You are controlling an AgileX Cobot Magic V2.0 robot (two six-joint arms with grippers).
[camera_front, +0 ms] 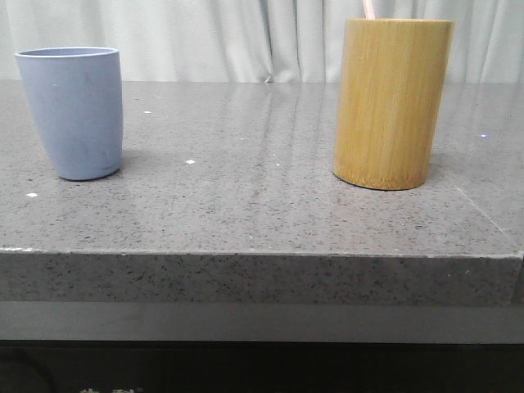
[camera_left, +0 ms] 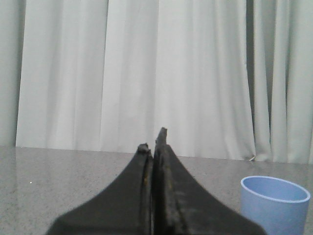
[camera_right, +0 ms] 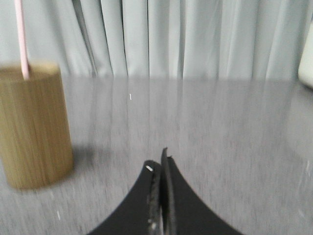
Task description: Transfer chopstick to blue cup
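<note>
Both grippers, left and right, pressed together empty; chopstick upright in bamboo holder, well apart from right fingertips; blue cup beside left fingers.

Blue cup on the table, at left; bamboo holder on the same surface, at right, well apart from it. Chopstick standing in the holder, overtopping its rim. Curtain behind the table's far edge, behind both vessels
</note>
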